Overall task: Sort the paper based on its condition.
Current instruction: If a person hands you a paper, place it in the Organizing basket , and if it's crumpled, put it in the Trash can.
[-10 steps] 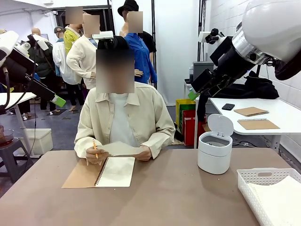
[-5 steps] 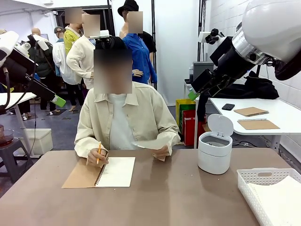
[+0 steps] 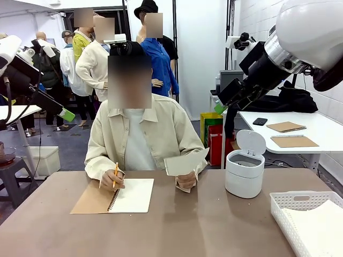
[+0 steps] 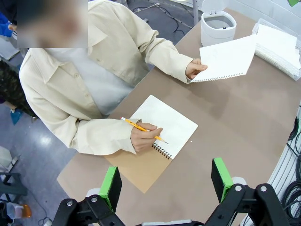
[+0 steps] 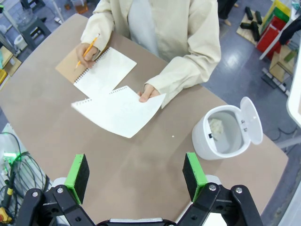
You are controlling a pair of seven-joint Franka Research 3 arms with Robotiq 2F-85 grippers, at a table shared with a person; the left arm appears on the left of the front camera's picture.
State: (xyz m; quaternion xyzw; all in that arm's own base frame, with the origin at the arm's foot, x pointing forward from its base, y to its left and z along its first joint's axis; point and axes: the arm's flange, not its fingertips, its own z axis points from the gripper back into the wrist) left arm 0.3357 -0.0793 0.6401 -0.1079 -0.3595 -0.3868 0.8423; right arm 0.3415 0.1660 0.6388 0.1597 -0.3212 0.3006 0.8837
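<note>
The person at the far side holds one white sheet of paper up in one hand, above the table and beside the white bin. The same paper has a torn spiral edge and hangs clear of the tabletop. Their other hand rests a yellow pencil on the open spiral notebook. My left gripper is open and empty, high above the table's near edge. High up as well, my right gripper is open with nothing between its green pads.
A white bin with its lid up stands at the right of the person, with a crumpled scrap inside. A white basket at the near right corner holds flat white sheets. Brown tabletop lies bare between them.
The person has carried the sheet from over the notebook toward the bin side and raised it. Their pencil hand has settled on the notebook page. Neither arm has moved.
</note>
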